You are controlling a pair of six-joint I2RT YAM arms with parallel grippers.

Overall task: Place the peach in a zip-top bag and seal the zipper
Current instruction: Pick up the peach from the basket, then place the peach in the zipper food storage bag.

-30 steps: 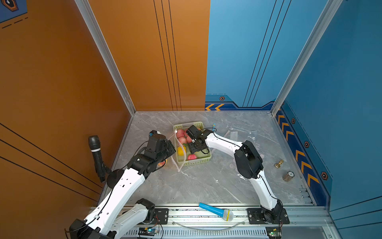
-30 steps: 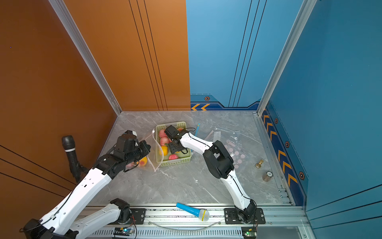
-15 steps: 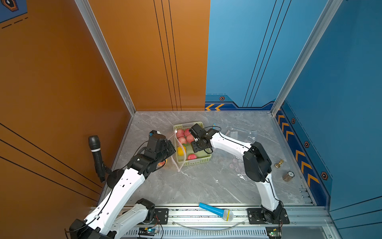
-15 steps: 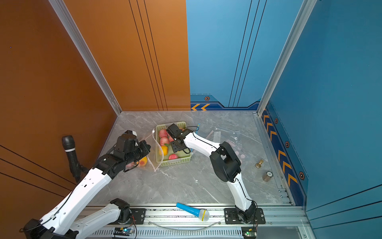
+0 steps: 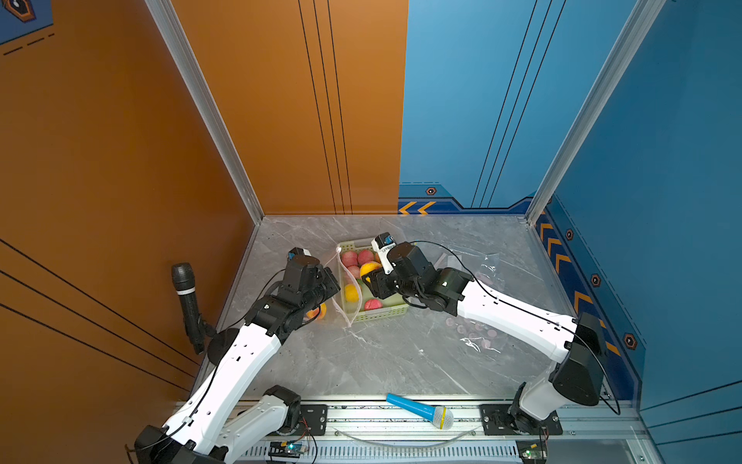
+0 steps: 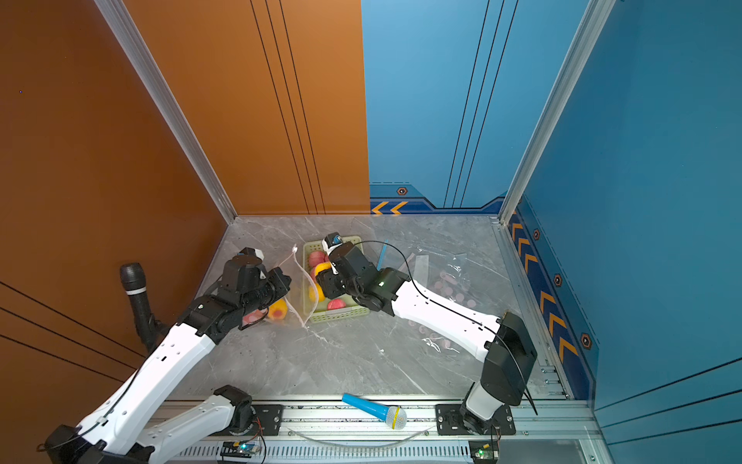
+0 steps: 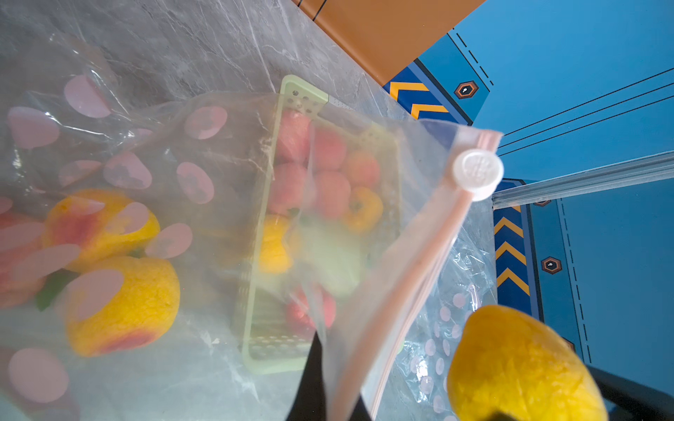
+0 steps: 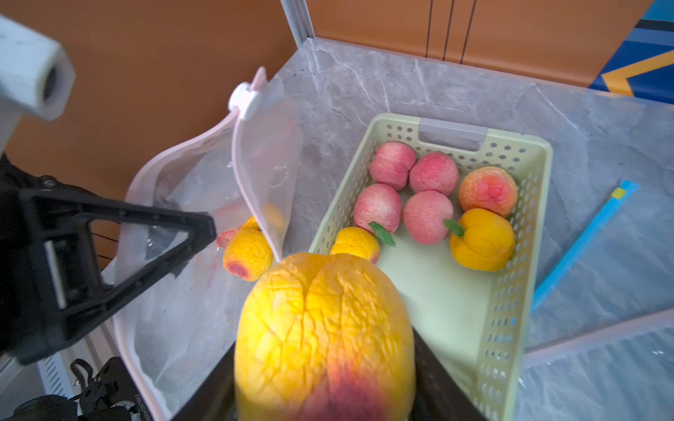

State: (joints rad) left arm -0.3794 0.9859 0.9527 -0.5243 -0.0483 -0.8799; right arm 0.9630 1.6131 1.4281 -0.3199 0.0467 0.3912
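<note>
Inside the green basket (image 8: 510, 299) lie peaches (image 8: 426, 217); the zip-top bag (image 8: 266, 145) holds others.

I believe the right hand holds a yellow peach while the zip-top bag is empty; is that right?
Not quite: the zip-top bag is not empty; the right wrist view shows peaches inside. The right hand does hold a yellow peach.

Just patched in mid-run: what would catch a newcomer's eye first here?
A big yellow peach fills the right wrist view, clamped in the right gripper over the green basket. Beside it the left gripper pinches the zip-top bag open, with other peaches already inside.
</note>
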